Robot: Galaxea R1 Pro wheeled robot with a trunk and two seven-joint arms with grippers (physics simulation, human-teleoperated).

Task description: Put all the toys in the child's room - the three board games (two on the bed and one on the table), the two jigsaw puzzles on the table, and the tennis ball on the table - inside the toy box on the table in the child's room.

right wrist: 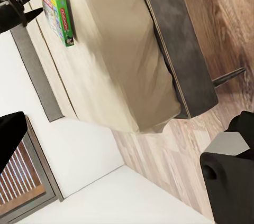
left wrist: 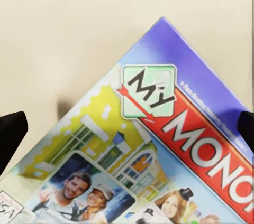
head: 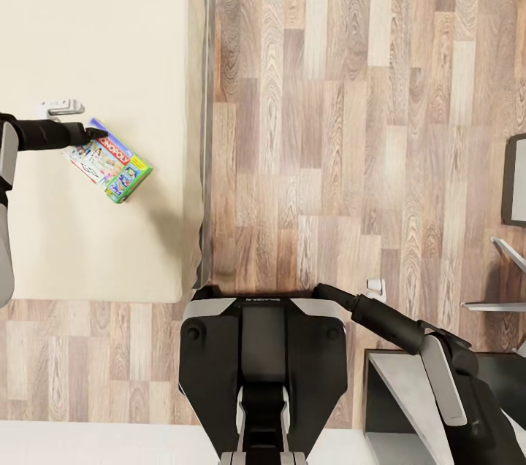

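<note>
Robot base (head: 263, 370) is seen nearest the head camera, on the wood-plank floor (head: 351, 122). Item, far left: left gripper (head: 98, 133), fingers spread apart, positioned at the upper corner of one board game (head: 109, 160); contact cannot be determined. Board game is laid flat on the beige bed (head: 95, 27), near its floor-side edge. Item, right: right gripper (head: 325, 291), state cannot be told, held well above the floor.
</note>
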